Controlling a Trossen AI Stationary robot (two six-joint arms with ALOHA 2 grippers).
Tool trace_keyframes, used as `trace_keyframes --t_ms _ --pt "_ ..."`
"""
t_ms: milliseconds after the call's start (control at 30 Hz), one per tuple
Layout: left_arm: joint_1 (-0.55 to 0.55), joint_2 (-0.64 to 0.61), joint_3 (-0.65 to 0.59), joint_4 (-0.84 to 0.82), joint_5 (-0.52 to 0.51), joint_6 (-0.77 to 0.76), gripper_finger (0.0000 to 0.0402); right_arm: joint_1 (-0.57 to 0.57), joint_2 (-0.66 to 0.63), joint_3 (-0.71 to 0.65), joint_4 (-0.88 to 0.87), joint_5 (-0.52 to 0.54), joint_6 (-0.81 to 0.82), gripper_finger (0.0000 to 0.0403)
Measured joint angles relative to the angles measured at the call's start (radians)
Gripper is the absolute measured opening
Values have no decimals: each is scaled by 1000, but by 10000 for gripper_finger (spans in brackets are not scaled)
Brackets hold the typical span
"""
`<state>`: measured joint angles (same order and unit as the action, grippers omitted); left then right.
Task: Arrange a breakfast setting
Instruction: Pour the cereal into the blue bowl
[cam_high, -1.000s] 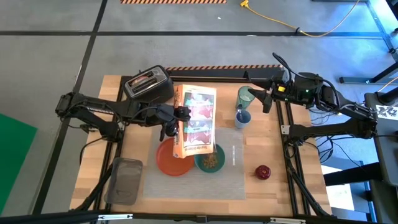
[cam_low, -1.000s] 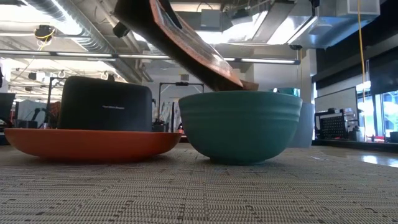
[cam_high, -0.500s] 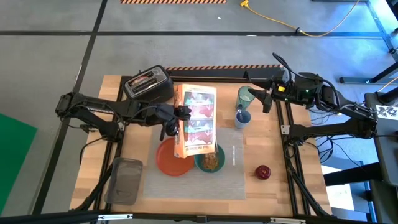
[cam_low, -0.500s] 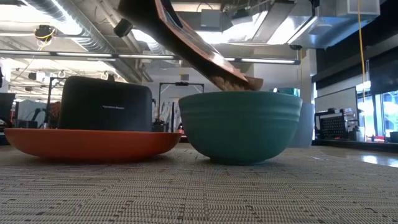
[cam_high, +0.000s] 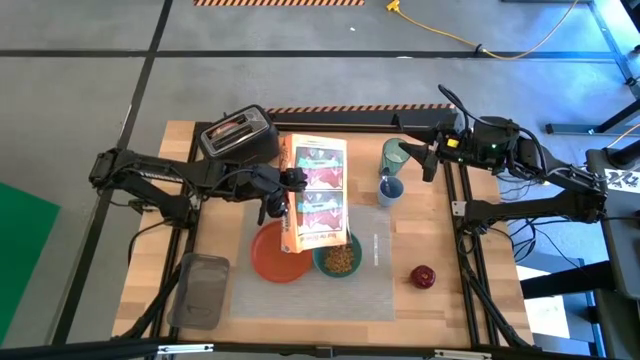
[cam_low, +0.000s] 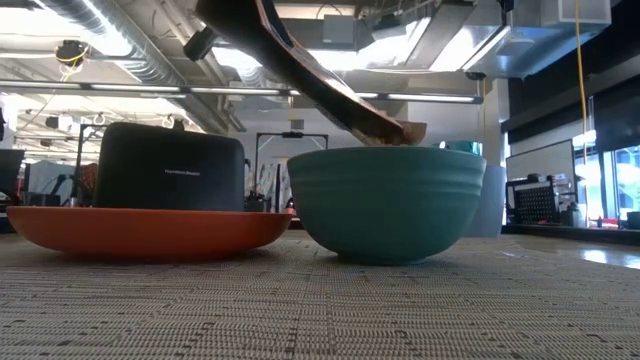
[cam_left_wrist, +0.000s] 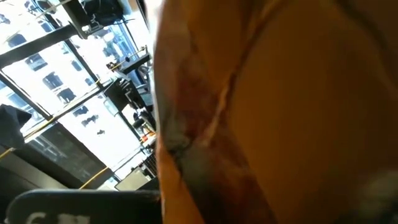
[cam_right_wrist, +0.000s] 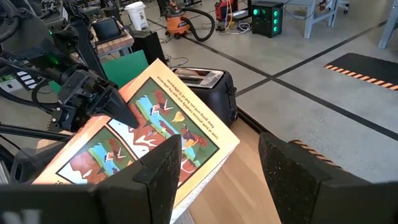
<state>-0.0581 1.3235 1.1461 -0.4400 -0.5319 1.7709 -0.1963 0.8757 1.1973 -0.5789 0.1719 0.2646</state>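
The teal bowl (cam_high: 341, 260) sits on the pale placemat (cam_high: 380, 290), touching the orange plate (cam_high: 276, 255) beside it, and holds brown cereal. The cereal box (cam_high: 314, 195) hangs tilted above it, its lower open end over the bowl's rim; in the low view the box (cam_low: 300, 70) slants down to the bowl (cam_low: 386, 203). The left gripper (cam_high: 281, 196) is clamped on the box's side edge, high above the table. Beyond the gripper stands the black toaster (cam_high: 238, 137). On the mat past the bowl lies silver cutlery (cam_high: 376, 250), and farther out the red apple (cam_high: 423, 276). The right gripper (cam_high: 424, 160) hovers with fingers (cam_right_wrist: 152, 174) apart and empty, near the green tumbler (cam_high: 394, 154) and a small blue cup (cam_high: 389, 189), well apart from the bowl.
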Motion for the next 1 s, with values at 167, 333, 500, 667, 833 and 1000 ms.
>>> trace_keyframes --t_ms 167,333,500,667,833,1000 --pt "9 0 0 -27 10 -40 95 0 0 0 0 0 0 204" --pt "8 0 0 -45 -11 -42 95 0 0 0 0 0 0 204" --pt "7 0 0 -46 0 -62 95 0 0 0 0 0 0 204" --pt "13 0 0 -46 4 -99 95 0 0 0 0 0 0 204" --pt "15 0 0 -47 1 -146 95 0 0 0 0 0 0 204" --pt "14 0 0 -69 20 -182 95 0 0 0 0 0 0 204"
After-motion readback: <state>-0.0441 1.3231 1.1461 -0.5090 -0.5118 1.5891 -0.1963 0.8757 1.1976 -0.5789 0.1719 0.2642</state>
